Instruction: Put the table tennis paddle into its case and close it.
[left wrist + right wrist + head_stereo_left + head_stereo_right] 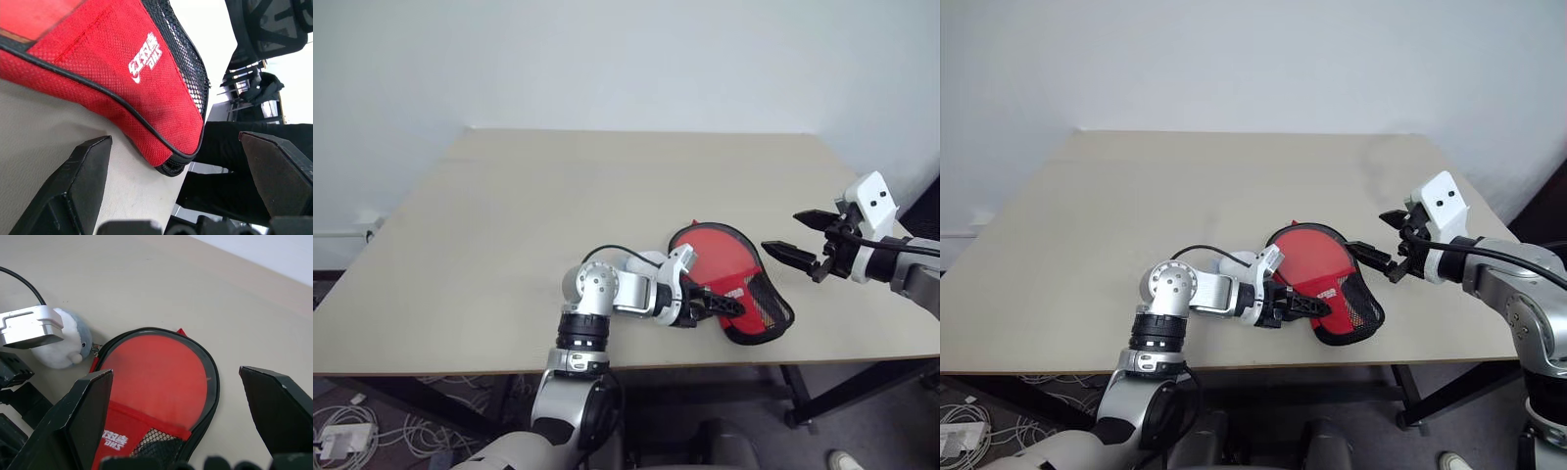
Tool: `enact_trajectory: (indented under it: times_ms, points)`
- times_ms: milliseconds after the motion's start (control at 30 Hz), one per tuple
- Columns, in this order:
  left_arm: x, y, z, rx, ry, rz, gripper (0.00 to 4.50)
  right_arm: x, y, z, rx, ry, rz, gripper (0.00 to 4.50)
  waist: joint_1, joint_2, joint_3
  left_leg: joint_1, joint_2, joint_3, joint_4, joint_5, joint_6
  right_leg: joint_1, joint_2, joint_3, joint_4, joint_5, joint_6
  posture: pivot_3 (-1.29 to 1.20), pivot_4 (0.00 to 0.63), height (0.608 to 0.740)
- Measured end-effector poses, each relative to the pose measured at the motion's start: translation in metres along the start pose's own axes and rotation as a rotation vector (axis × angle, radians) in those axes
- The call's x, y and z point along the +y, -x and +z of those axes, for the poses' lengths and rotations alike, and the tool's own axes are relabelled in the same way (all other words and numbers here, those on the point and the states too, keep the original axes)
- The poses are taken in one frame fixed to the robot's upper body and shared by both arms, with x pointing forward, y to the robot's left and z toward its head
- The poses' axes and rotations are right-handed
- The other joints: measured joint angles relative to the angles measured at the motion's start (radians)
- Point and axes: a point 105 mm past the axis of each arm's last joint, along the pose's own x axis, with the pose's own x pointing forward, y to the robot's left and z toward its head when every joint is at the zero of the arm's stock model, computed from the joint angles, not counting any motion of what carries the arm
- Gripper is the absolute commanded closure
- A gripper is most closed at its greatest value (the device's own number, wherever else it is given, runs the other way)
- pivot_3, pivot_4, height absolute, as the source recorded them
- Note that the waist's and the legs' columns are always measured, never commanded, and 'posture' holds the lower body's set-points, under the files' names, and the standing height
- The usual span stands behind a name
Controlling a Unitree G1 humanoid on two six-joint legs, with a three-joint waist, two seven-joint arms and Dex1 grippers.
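The case (736, 284) is seen lying near the table's (509, 225) near edge, its flap folded back, with the table tennis paddle (156, 377) inside, red face exposed. The left gripper (710, 304) is held wide open at the case's near left side, grasping nothing. The right gripper (803, 235) is held wide open above its right, empty. A white fluffy toy (66, 345) is shown clearly by the right wrist view, just left of the case.

White fluffy toy (62, 346) on beige table (558, 206), perhaps plush.
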Motion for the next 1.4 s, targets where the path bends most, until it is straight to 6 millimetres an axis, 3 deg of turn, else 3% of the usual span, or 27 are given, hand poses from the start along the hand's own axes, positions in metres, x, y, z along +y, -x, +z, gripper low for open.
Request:
enact_trajectory:
  times_ms: [900, 1400]
  points:
    - [0.008, -0.001, 0.002, -0.025, 0.141, -0.063, 0.03, 0.009, -0.006, -0.005, 0.005, -0.018, -0.005, 0.00, 0.002, 0.000, -0.001, 0.004, 0.000, 0.000, -0.002, 0.000, 0.000, 0.003, 0.000, 0.000, -0.002, 0.001, 0.001, 0.00, 0.000, 0.654]
    - [-0.015, -0.015, -0.015, 0.106, 0.061, -0.139, 0.03, 0.010, -0.007, -0.006, 0.007, -0.025, -0.018, 0.00, 0.006, 0.001, 0.000, 0.000, -0.003, 0.000, -0.003, 0.000, 0.000, 0.001, -0.003, -0.001, -0.005, 0.002, 0.004, 0.00, 0.000, 0.654]
